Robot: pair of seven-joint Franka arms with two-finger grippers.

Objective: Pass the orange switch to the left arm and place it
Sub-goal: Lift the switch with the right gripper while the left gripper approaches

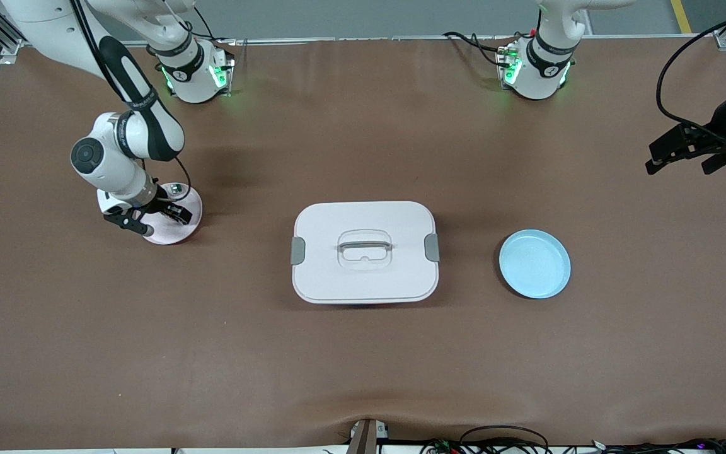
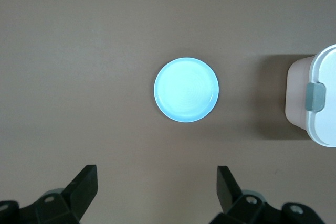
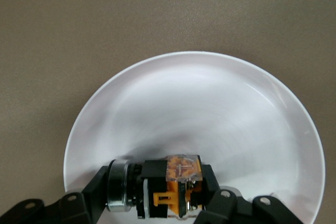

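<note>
The orange switch (image 3: pixel 173 182), a black body with an orange end and a silver ring, lies sideways between the fingers of my right gripper (image 3: pixel 160 184). The fingers press on both of its ends, low over the pink plate (image 1: pixel 177 236), which looks white in the right wrist view (image 3: pixel 199 103). In the front view my right gripper (image 1: pixel 155 219) hides the switch. The white box (image 1: pixel 363 252) with grey latches stands mid-table; its end shows in the left wrist view (image 2: pixel 320 98). My left gripper (image 1: pixel 684 151) is open and empty, high over the table at the left arm's end (image 2: pixel 157 187).
A round blue plate (image 1: pixel 534 263) lies beside the box toward the left arm's end and shows in the left wrist view (image 2: pixel 186 89). Brown table cloth surrounds everything. Cables run along the table edge nearest the front camera.
</note>
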